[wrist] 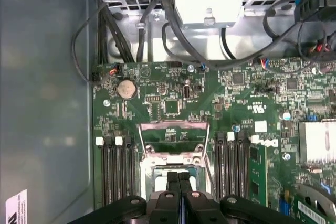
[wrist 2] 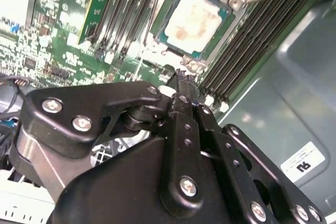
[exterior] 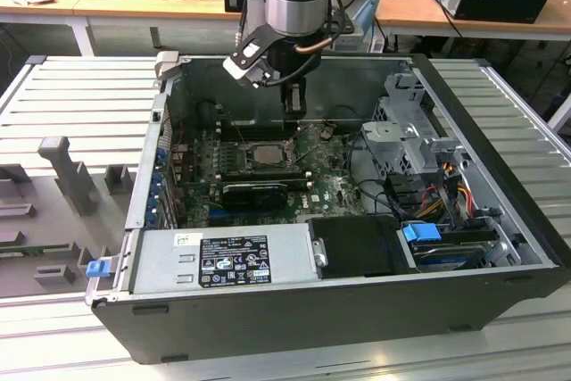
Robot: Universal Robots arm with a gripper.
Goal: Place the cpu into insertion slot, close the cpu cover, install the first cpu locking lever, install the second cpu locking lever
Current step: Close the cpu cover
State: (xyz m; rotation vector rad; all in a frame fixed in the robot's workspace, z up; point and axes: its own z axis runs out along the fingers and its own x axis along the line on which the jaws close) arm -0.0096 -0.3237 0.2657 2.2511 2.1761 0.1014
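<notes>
Black end effector (wrist 2: 181,76) hangs near pale square cpu (wrist 2: 191,19) (beige-smudged centre).

- A small, flat, square, pale beige-silver cpu (wrist 2: 193,18) is seen seated flat in the slot.
- The square, dark-framed insertion slot (exterior: 243,156) is set into the green circuit board (wrist: 247,98).
- The thin, silvery-grey metal cpu cover (wrist: 173,126) is swung open and tilted up from the slot's edge.
</notes>
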